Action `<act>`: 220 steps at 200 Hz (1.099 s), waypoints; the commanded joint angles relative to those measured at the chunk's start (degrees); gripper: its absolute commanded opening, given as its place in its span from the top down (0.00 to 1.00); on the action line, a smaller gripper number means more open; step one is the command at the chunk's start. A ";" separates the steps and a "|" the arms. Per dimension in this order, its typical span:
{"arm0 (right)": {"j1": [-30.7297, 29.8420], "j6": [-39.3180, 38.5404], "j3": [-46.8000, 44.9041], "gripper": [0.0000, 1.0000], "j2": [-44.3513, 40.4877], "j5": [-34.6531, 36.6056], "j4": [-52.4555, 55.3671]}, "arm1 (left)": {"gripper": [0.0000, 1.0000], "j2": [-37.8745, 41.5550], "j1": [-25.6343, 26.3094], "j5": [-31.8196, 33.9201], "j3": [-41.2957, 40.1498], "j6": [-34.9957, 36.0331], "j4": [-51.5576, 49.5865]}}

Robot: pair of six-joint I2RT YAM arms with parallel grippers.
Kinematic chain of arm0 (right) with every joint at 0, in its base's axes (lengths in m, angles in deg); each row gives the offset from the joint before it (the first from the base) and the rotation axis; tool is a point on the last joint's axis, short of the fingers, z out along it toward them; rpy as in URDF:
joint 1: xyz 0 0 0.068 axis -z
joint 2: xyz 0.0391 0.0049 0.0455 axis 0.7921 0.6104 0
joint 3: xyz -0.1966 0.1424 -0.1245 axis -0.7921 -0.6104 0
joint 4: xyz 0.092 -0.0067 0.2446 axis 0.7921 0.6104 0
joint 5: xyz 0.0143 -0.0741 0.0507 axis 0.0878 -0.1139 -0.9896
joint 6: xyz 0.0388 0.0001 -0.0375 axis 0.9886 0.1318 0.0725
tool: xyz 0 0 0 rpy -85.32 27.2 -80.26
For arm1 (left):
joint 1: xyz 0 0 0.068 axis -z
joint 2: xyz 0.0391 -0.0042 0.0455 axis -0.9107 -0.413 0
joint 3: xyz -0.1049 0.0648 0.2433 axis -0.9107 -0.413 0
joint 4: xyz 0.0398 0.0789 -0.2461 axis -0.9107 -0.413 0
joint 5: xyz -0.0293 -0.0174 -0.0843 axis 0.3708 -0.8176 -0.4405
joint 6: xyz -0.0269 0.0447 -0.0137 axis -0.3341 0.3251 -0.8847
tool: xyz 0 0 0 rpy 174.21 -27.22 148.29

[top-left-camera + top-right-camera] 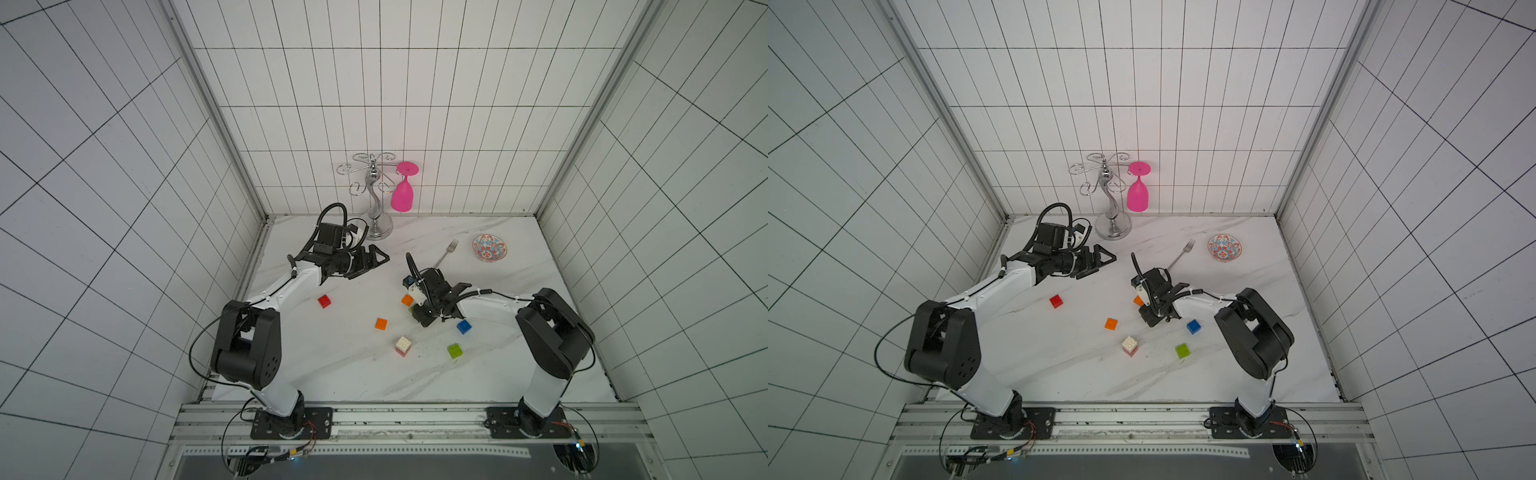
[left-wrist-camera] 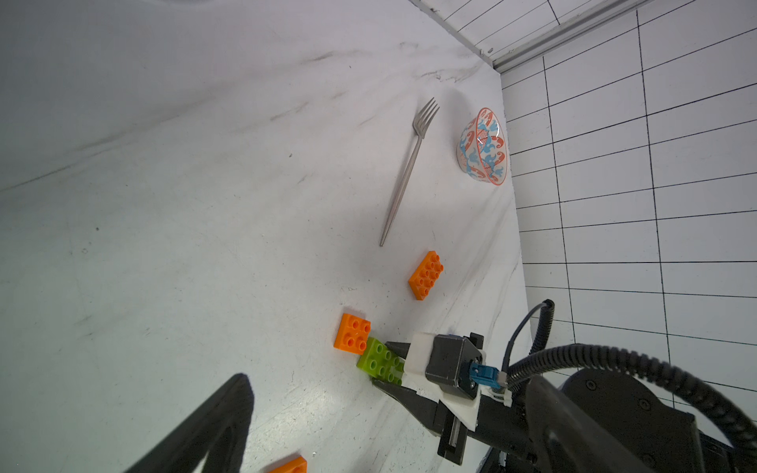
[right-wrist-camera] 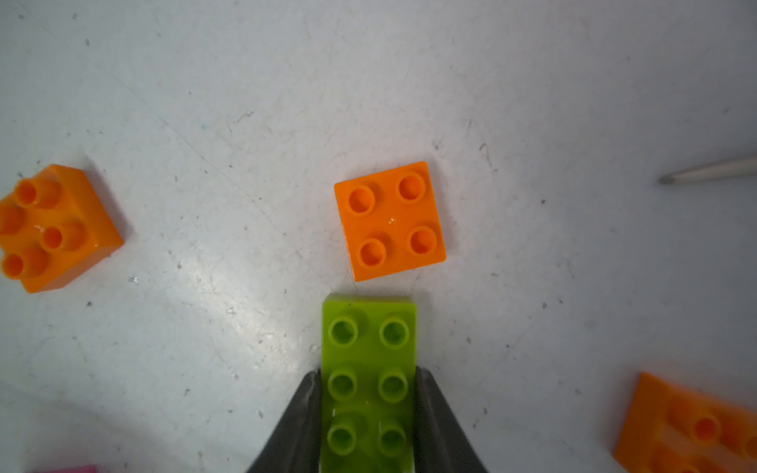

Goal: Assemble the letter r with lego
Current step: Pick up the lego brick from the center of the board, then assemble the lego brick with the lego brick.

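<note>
Right hand (image 3: 368, 374): closed on the long lime green studded brick (image 3: 368, 327), fingers pressing its two long sides near one end.
Long lime green studded brick: near the middle of the white marbled bench (image 1: 316, 365); its free end is just beside a thin orange square brick (image 3: 389, 221). I cannot tell whether it is lifted.
Left hand (image 1: 376, 265): spread wide, holding nothing, raised over the back of the bench, just left of centre.
Other orange pieces: a taller orange square brick (image 1: 381, 323) lies apart; a long flat orange brick (image 2: 426, 275) lies near the metal fork (image 2: 403, 180).
Loose pieces: red square brick (image 1: 324, 301), blue square brick (image 1: 464, 326), lime green square brick (image 1: 454, 350), and a cream square brick (image 1: 404, 343) stacked on a pink brick (image 1: 402, 353).
</note>
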 commanded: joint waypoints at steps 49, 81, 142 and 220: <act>6.28 1.49 -9.82 1.00 -20.38 -11.83 -10.38 | 0.11 -8.37 4.66 8.62 13.23 0.70 -10.34; 8.47 -0.69 -8.23 1.00 -23.32 -17.14 -12.72 | 0.11 -14.47 6.22 8.62 21.36 -1.24 -11.76; 8.51 -18.71 7.86 1.00 -11.47 -11.80 14.56 | 0.11 -16.00 4.72 -2.17 10.89 -9.10 2.47; 5.26 -18.49 15.82 1.00 0.19 -5.42 19.20 | 0.21 -13.63 4.34 -7.92 -3.84 -18.23 13.63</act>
